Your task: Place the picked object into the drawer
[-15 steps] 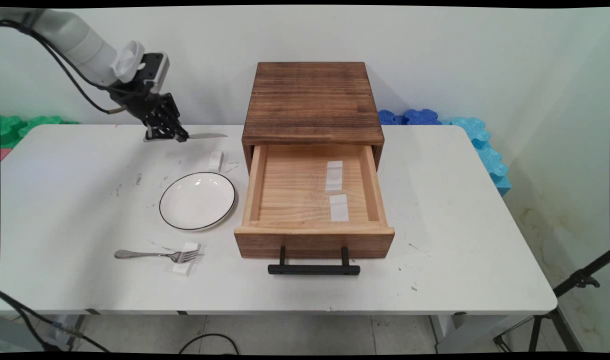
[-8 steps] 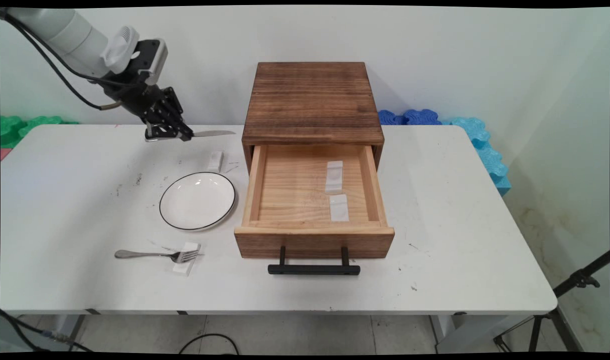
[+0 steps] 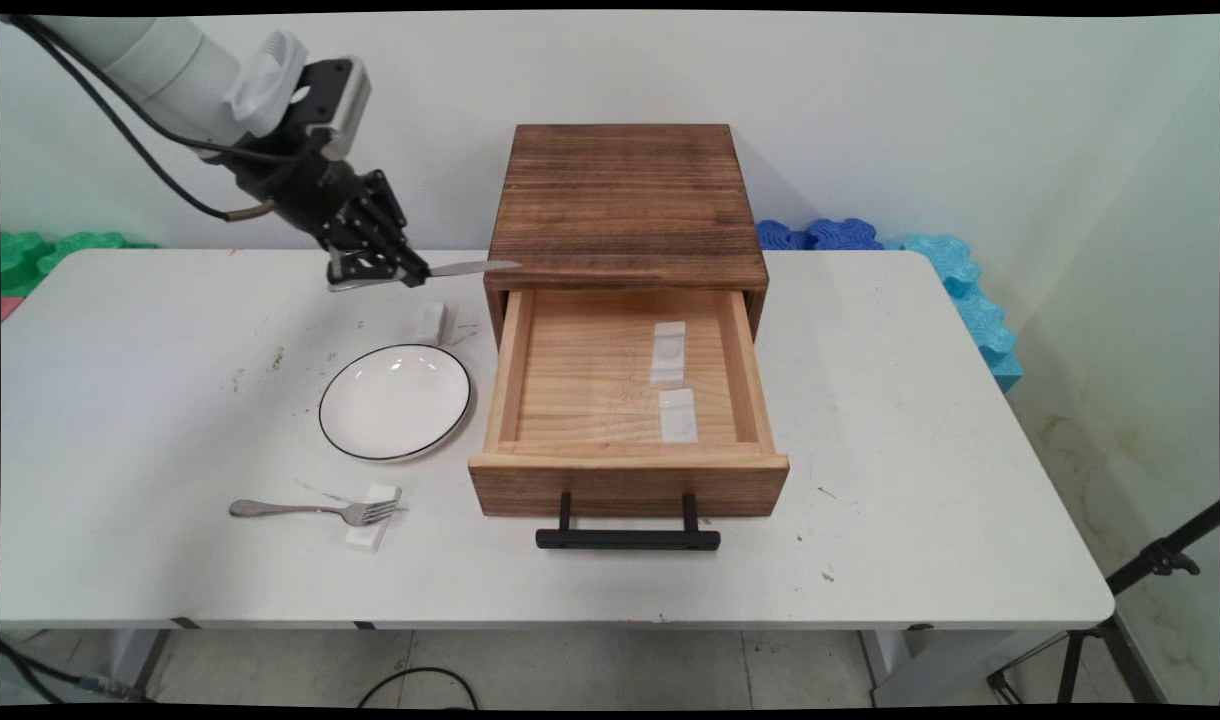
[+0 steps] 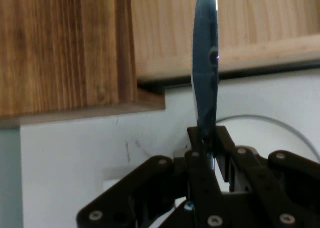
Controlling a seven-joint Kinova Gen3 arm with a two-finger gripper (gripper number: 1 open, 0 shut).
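Black two-finger gripper [image 3: 408, 276] clamped tight on a silver table knife [image 3: 448, 270], held above the white table [image 3: 150, 400] at its far left part. Knife roughly level, blade pointing toward 3 o'clock, tip just reaching the left front corner of the dark brown wooden cabinet [image 3: 625, 200]. In the hand view, blade [image 4: 206, 63] standing edge-on between the pressed fingers [image 4: 200, 178], running up across the pale drawer wall and the drawer floor. Light pine drawer [image 3: 625, 400] pulled fully open toward 6 o'clock, black bar handle [image 3: 627, 539] at its front. Two small white rectangular blocks [image 3: 669, 354] lying on the drawer floor, one behind the other, right of centre. Directly below the gripper, a third small white block [image 3: 431, 321] on the tabletop, just at 12 o'clock of the round white plate with a thin black rim [image 3: 394, 402]. Plate just left of the drawer, not touching. At 6 o'clock of the plate, a silver fork [image 3: 310, 510] lying flat, tines resting on another small white block [image 3: 374, 516], handle toward 9 o'clock. Dark scuff marks scattered on the table left of the plate.
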